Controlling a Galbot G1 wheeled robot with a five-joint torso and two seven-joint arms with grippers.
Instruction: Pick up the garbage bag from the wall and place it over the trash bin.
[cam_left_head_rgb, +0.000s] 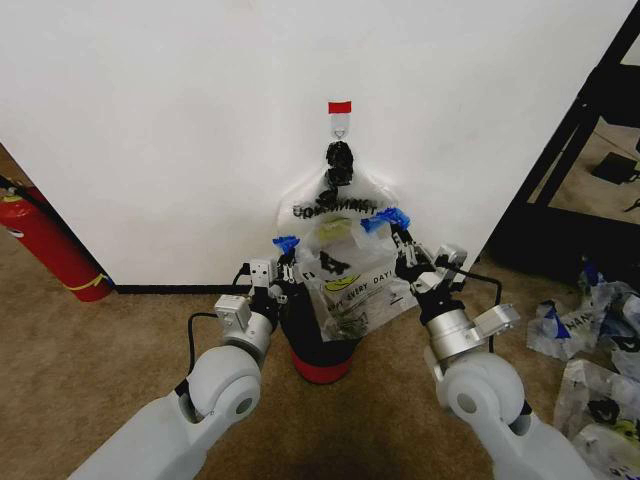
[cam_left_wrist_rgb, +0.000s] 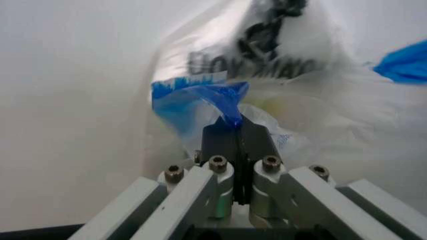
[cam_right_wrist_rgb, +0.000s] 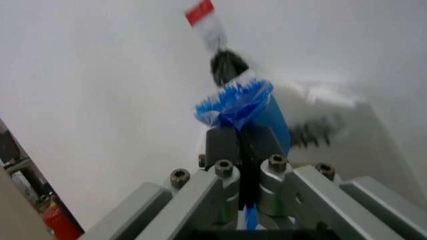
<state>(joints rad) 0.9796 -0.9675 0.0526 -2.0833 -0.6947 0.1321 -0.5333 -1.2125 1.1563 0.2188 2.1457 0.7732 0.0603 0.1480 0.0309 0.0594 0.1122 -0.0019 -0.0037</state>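
- The wall (cam_left_head_rgb: 200, 130) is plain white and rises behind everything, with a black baseboard (cam_left_head_rgb: 170, 289) running along its foot where it meets the brown carpet (cam_left_head_rgb: 90, 370).
- The translucent white bag (cam_left_head_rgb: 335, 205) hangs flat against the wall from a small red-topped hook (cam_left_head_rgb: 340, 108), gathered into a black knot (cam_left_head_rgb: 340, 162) just under the hook; its dark lettering reads mirrored in the head view.
- The garbage bag (cam_left_head_rgb: 350, 280), thin and see-through with a yellow smiley print, is stretched between the two grippers in front of the white bag and directly above the trash bin, its lower part hanging down over the bin's opening.
- The trash bin (cam_left_head_rgb: 322, 352), round, black mesh with a red base, stands on the carpet close to the wall, between the two arms.
- The left gripper (cam_left_head_rgb: 285, 258) sits at the bag's left upper corner; in the left wrist view its fingers (cam_left_wrist_rgb: 223, 137) are pressed together on a blue patch (cam_left_wrist_rgb: 193, 97) of the bag's edge.
- The right gripper (cam_left_head_rgb: 400, 238) sits slightly higher at the right upper corner; in the right wrist view its fingers (cam_right_wrist_rgb: 223, 145) are likewise closed tight, pinching another blue patch (cam_right_wrist_rgb: 237, 102).
- A red fire extinguisher (cam_left_head_rgb: 50, 245) leans at the wall far to the left.
- Several more plastic bags (cam_left_head_rgb: 590, 330) lie on the carpet to the right.
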